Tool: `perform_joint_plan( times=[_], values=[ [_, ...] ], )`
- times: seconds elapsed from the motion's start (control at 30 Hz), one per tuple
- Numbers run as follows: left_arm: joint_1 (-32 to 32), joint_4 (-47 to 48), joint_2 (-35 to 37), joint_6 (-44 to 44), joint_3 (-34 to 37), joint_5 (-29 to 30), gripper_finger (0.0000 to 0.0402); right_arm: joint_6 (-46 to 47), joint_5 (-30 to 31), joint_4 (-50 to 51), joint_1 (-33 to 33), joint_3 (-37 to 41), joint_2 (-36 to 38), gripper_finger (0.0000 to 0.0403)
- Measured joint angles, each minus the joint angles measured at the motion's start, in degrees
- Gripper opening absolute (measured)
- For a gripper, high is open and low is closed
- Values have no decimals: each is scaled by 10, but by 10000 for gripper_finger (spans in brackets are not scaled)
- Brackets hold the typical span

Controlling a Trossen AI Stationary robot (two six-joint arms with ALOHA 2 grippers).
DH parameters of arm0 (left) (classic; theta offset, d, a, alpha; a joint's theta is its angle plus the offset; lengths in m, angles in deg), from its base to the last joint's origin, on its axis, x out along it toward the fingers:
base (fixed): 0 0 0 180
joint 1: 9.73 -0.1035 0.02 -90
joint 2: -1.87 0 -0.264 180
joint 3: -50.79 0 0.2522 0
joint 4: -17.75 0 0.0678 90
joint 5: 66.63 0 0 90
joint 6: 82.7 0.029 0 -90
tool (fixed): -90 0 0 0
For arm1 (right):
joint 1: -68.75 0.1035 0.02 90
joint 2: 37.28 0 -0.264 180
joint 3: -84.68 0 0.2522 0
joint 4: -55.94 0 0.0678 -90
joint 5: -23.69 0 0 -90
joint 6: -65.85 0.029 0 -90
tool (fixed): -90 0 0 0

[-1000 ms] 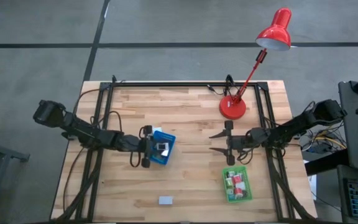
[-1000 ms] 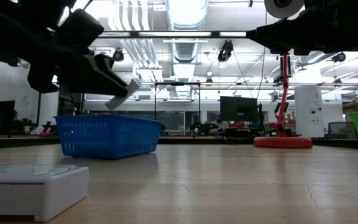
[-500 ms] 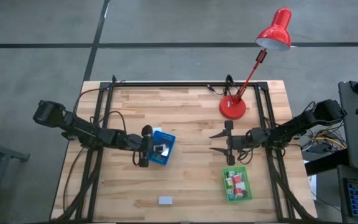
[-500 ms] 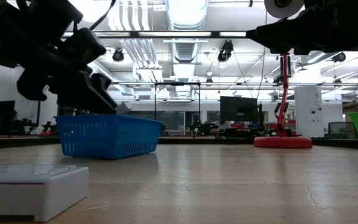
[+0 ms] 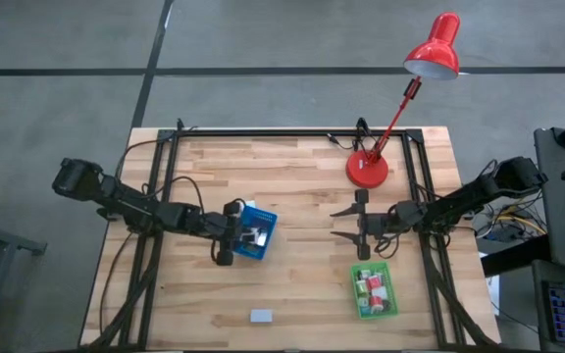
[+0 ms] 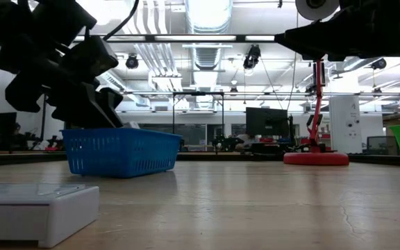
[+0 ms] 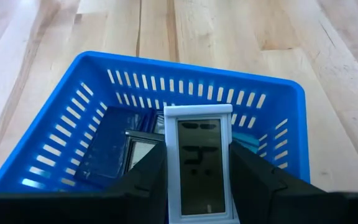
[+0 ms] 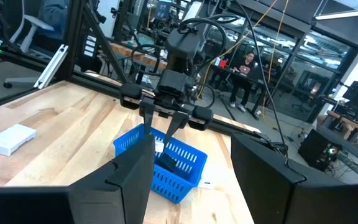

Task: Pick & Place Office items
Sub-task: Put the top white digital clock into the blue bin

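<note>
1. Wooden table [image 5: 292,186]; workshop room behind, red desk lamp [image 5: 369,169] at rear.
2. Left gripper [image 7: 197,186] clamps a white calculator-like device [image 7: 199,163] over the blue basket [image 5: 256,232].
3. Right gripper [image 5: 346,224] idles, jaws spread, empty.
4. Basket contents probably dark items, partly hidden.

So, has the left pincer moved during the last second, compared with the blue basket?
Yes. The left pincer, shut on a white calculator-like item, has come down from above the blue plastic basket to its rim; the basket itself stayed put.
</note>
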Motion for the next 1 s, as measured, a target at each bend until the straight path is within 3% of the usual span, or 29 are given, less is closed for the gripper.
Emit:
perform_joint_plan(
  times=[1.0],
  values=[
    [-1,17,-37,-19,-14,-15,142,0,3,0,0,0,0,203]
  ],
)
